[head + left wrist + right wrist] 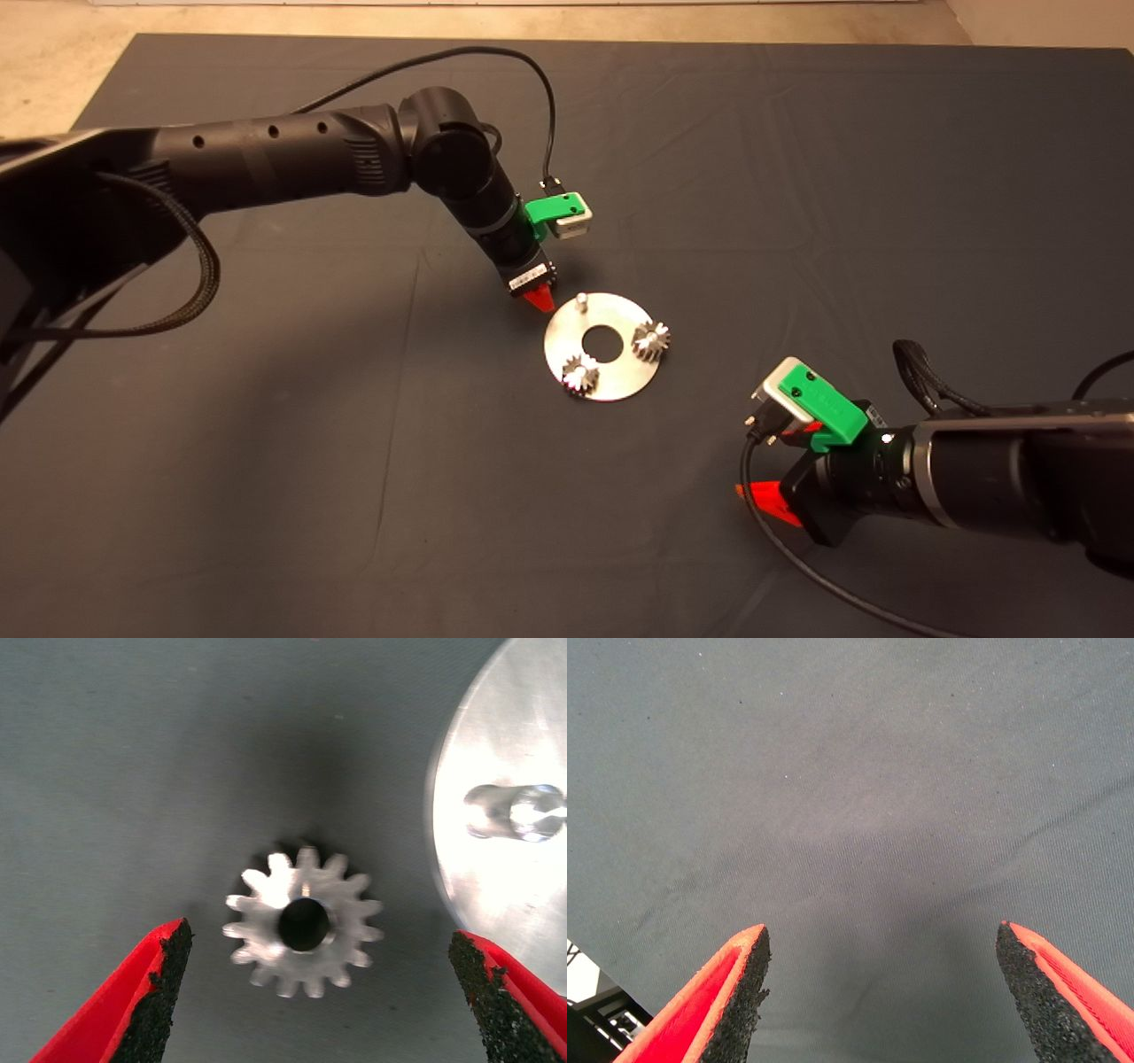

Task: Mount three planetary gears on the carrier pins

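Note:
The silver disc point(611, 383) lies mid-mat. Two planetary gears point(652, 340) point(580, 374) sit on two of its carrier pins. The third pin point(581, 299) is bare; it also shows in the left wrist view point(518, 811) on the disc point(505, 895). The third gear point(304, 923) lies flat on the mat just beside the disc's rim, hidden in the head view by my left gripper point(538, 299). That gripper point(319, 937) is open above the gear, one finger on each side, not touching it. My right gripper point(769, 501) waits at the lower right, open and empty point(881, 933).
The dark mat point(797, 177) covers the table, with a pale floor strip beyond its far edge. The left arm's cable point(496, 58) loops above the arm. The right arm's cable point(824, 576) trails over the mat at the lower right.

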### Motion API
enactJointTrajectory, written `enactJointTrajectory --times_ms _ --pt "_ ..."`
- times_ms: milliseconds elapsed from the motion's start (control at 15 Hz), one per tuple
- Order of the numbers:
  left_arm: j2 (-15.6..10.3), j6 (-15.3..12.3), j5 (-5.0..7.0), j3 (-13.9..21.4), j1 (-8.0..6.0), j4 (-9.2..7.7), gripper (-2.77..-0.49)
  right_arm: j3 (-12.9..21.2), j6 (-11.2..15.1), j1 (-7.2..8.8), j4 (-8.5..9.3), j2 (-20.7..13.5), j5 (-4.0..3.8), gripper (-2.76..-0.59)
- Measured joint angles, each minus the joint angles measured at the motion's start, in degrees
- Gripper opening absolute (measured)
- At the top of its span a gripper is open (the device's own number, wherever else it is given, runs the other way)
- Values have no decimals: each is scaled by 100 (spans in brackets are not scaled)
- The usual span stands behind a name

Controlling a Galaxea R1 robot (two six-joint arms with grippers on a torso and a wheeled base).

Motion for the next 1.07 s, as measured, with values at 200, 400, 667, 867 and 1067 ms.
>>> enactJointTrajectory --times_ms 200,400,667,867,1067 --pt "-4 69 -39 -74 0 2 -122 0 0 0 7 1 0 -147" --pt "-2 69 -124 -74 0 2 -122 0 0 30 46 0 -2 -147" --pt "-2 83 -270 -77 0 0 -122 0 0 33 96 0 1 -147" --pt "-2 85 -289 -77 0 0 -122 0 0 66 112 0 -2 -147" --pt "-2 85 -287 -77 2 0 -133 0 0 65 116 0 0 -147"
